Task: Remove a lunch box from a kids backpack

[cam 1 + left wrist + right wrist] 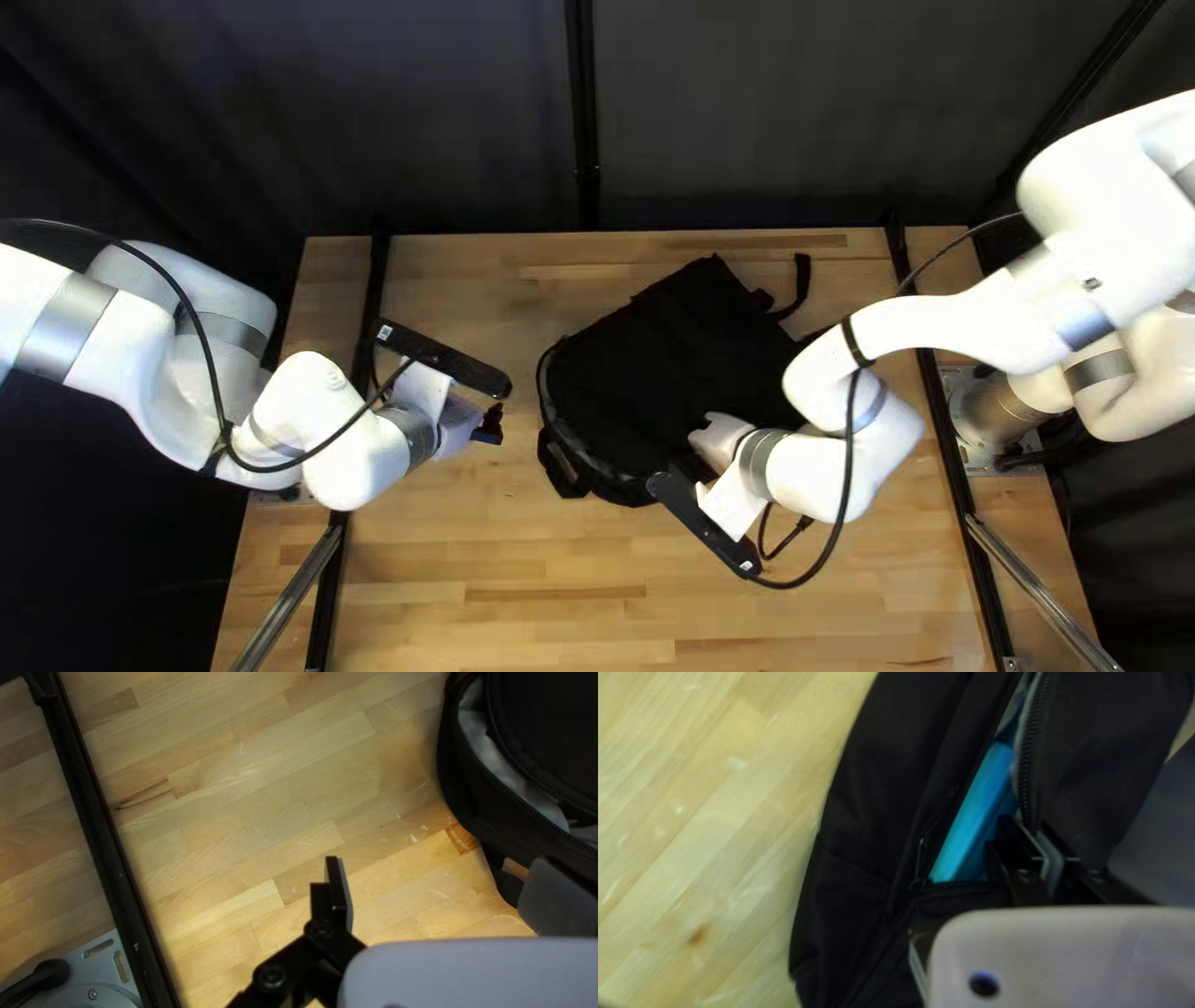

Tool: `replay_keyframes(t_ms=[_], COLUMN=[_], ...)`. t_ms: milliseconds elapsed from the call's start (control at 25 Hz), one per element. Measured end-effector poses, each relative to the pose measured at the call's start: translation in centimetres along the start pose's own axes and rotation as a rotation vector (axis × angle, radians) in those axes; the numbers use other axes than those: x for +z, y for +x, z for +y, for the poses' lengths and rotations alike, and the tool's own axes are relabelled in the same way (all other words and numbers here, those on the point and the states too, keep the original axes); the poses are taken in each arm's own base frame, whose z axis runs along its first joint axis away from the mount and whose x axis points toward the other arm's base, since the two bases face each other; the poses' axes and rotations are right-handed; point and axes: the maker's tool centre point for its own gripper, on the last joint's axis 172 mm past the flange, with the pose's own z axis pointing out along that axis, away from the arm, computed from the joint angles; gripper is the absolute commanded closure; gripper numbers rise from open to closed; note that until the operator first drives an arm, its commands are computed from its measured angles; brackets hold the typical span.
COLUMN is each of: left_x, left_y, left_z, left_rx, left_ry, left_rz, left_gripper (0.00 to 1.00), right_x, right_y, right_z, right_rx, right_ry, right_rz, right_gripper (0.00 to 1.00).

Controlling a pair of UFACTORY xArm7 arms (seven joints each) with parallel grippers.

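Top left view: small labels (pixel 385 332) mark black bars (pixel 448 361); left gripper (pixel 493 421) gapes, right gripper (pixel 720 438) pinches the backpack's (pixel 672 361) zippered edge (pixel 1026 778).

The backpack (pixel 660 361) lies on the table (pixel 560 622). The lunch box (pixel 974 812) is inside it, just beside the fingers (pixel 1023 880) of right gripper (pixel 718 438).

Backpack (pixel 672 361) is blk w/ grey lining (pixel 498 760), lunch box (pixel 974 812) blue, tbl (pixel 523 560) tan plank-patterned, arms (pixel 339 461) wht & grey.
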Motion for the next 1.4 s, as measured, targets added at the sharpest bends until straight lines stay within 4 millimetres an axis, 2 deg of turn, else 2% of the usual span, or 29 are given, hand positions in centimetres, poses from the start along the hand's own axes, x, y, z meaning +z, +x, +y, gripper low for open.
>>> replay_keyframes(t_ms=[120,240,400,560,600,640,680,880,1120,1400], left_x=[0.5,0.6,-0.2,-1.0,-1.1,-1.1,-1.1,-1.0,-1.0,-1.0], left_y=[0.0,0.1,0.5,1.1,1.2,1.2,1.3,1.7,1.9,1.9], left_z=[1.5,3.3,6.0,8.3,8.8,9.1,9.4,10.0,10.1,10.1], left_rx=[0.026,0.049,0.081,0.127,0.14,0.152,0.162,0.198,0.202,0.202], left_ry=[-0.014,-0.049,-0.103,-0.136,-0.142,-0.147,-0.151,-0.152,-0.148,-0.148], left_rz=[0.013,0.043,0.082,0.104,0.106,0.108,0.109,0.1,0.095,0.095], left_gripper=[0.0,0.0,0.0,0.0,0.0,0.0,0.0,0.0,0.0,0.0], right_x=[-0.5,0.0,0.9,0.7,0.5,0.4,0.3,0.3,-0.2,-1.6], right_y=[-0.7,-0.9,-1.7,-2.7,-2.8,-3.0,-3.2,-3.6,-3.1,-3.4], right_z=[0.1,0.4,-0.2,-1.3,-1.4,-1.5,-1.6,-0.9,1.2,3.9], right_rx=[0.031,0.051,0.064,0.08,0.084,0.088,0.095,0.141,0.16,0.172], right_ry=[0.002,0.005,0.013,0.018,0.018,0.018,0.018,0.011,0.002,-0.001], right_rz=[-0.003,0.005,0.007,0.004,0.003,0.003,0.005,0.033,0.042,0.032], right_gripper=[1.0,1.0,1.0,1.0,0.7,0.11,0.0,0.0,0.0,0.0])
